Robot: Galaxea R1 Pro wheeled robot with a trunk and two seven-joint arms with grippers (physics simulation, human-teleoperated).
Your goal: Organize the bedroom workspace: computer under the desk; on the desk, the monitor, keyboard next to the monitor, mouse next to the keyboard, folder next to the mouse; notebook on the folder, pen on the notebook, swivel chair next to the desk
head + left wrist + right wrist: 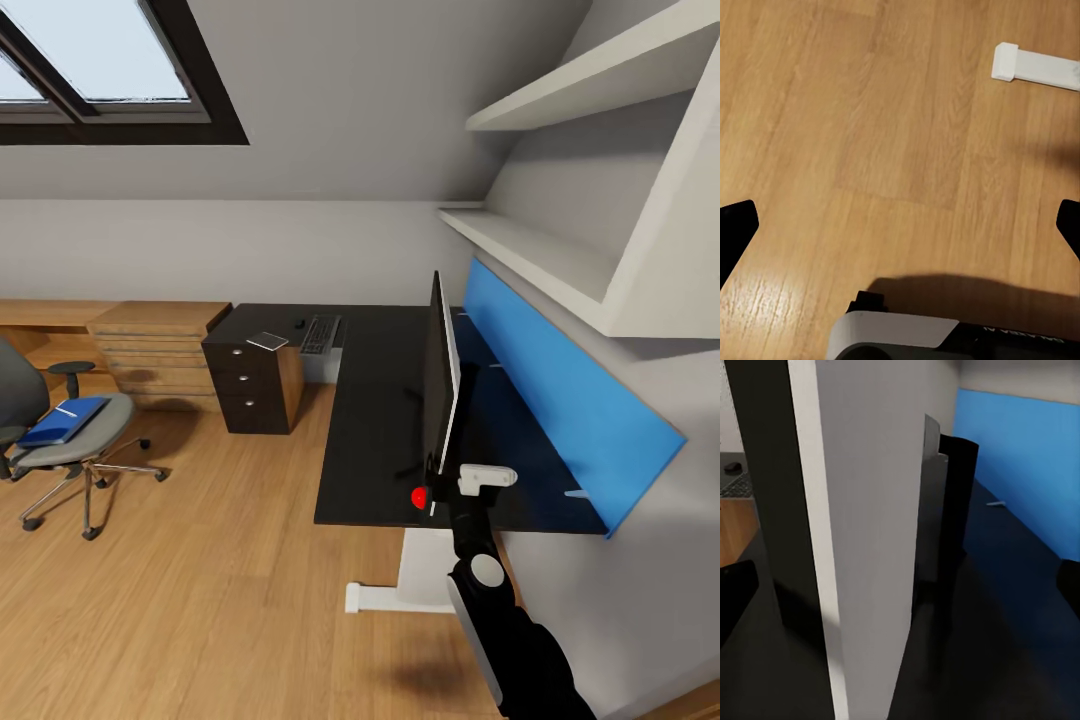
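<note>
Far to the left in the head view, the swivel chair [62, 430] stands on the wooden floor [220, 600], well apart from the bench [375, 420], with the blue folder [63, 421] lying flat on its grey seat and a thin white pen [66, 411] on top of the folder. Further right, at the bench's far end, the keyboard [320, 334] lies with a small dark mouse [299, 324] just beside it and a flat pale notebook [268, 341] nearer the corner. Right again, the monitor [441, 385] stands upright and edge-on, its long axis running away from the robot along the bench. The right gripper [432, 497] sits at the monitor's near edge, clearly the nearer arm; its wrist view shows both fingertips spread wide either side of the panel [862, 532], apparently not clamped. The left gripper [900, 225] hangs open over bare floor.
</note>
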